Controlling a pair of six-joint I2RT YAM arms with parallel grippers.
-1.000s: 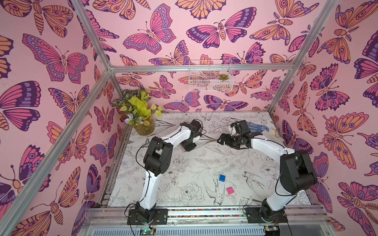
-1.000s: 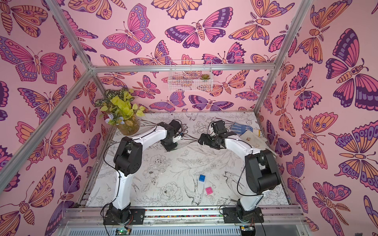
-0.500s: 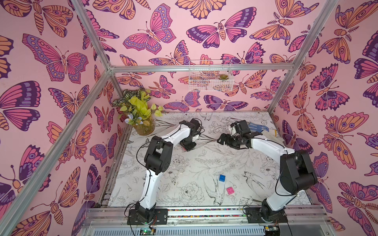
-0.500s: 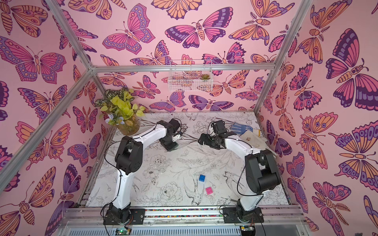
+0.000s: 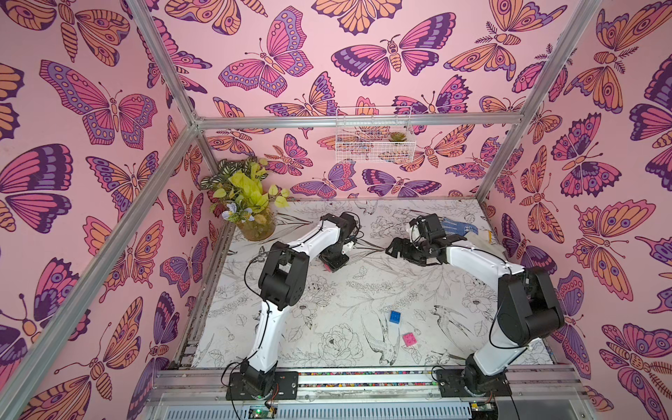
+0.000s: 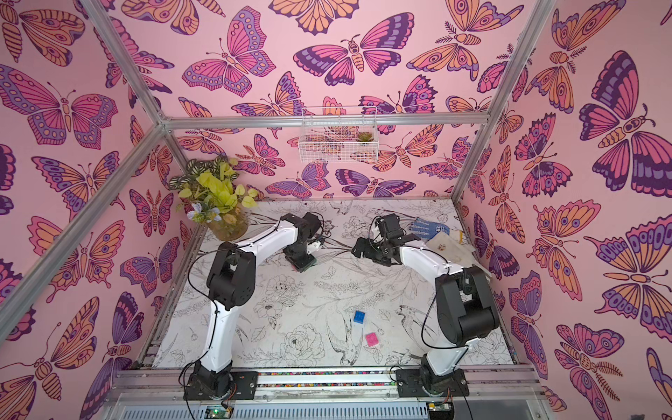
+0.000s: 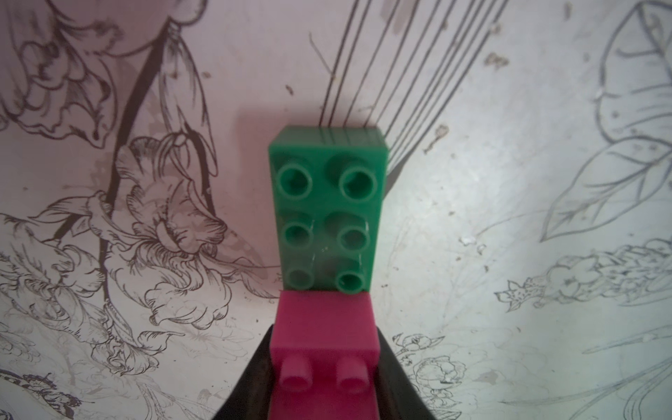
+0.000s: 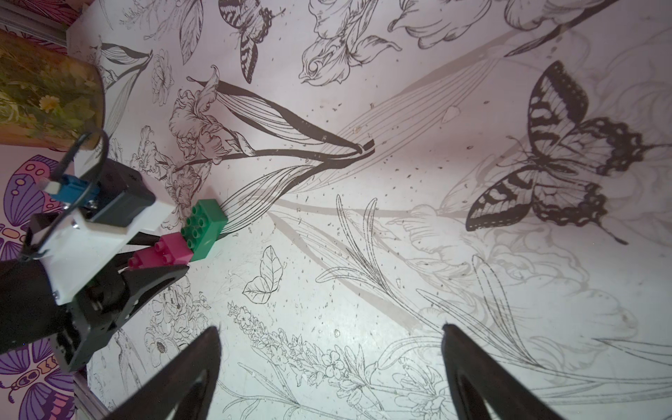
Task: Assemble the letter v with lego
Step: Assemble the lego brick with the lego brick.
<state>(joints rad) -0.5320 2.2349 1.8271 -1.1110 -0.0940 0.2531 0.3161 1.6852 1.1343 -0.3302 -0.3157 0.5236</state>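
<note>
Nearest the arm bases, two square studded plastic bricks lie loose and slightly apart on the table (image 5: 345,291), a flat white sheet printed with black line drawings of flowers, birds and butterflies. These are the loose pink brick (image 5: 409,339), closest to the bases, and the blue brick (image 5: 395,316) just beyond it.

At mid-depth, left of centre, the left gripper (image 7: 323,367) points down at the sheet. Its dark tapered fingers (image 7: 254,367) are clamped on the smooth sides of the held pink brick (image 7: 323,323). That brick is joined to one end of the green brick (image 7: 327,203), a longer glossy block showing six hollow round studs, which faces upward low on the sheet. Whether more than one pink brick sits in the grip cannot be told.

At the same depth to the right, the right gripper (image 8: 331,327) hangs over bare sheet. Its black pointed fingers (image 8: 196,363) are spread wide and hold nothing.

Farther back on the right lies a blue dotted fabric glove (image 5: 460,227). In the far left corner a round vase (image 5: 256,231) holds leafy green and yellow stems with a pale blue flower. On the back wall a white wire basket (image 5: 374,152) holds a small green succulent (image 5: 397,137).
</note>
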